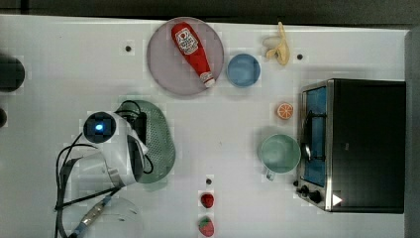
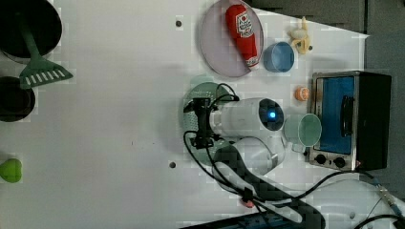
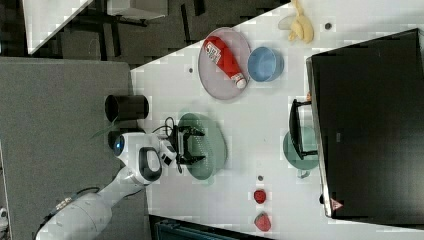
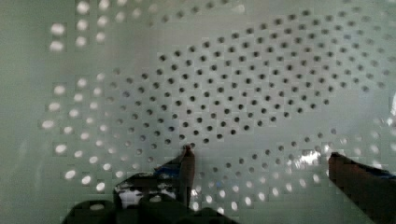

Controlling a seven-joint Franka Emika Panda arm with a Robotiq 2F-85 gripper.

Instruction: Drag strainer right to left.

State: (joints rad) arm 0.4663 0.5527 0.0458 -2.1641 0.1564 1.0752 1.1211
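Observation:
The strainer (image 1: 162, 141), a pale mint-green oval colander dotted with holes, lies left of centre in the top view and is partly covered by the white arm. My gripper (image 3: 195, 146) hangs over its bowl with the two black fingers spread wide apart, open. In the wrist view the perforated floor of the strainer (image 4: 243, 88) lies close under the gripper (image 4: 261, 156), and there is nothing between the fingertips. In the left view the gripper (image 2: 195, 121) sits over the strainer (image 2: 204, 89) near the left view's middle.
A grey plate (image 1: 163, 59) holds a ketchup bottle (image 1: 192, 49); beside it are a blue bowl (image 1: 243, 70) and a banana (image 1: 280, 47). An orange slice (image 1: 285, 110), a mint mug (image 1: 280, 153) and a toaster oven (image 1: 356, 144) lie toward the top view's right, and two strawberries near its bottom middle.

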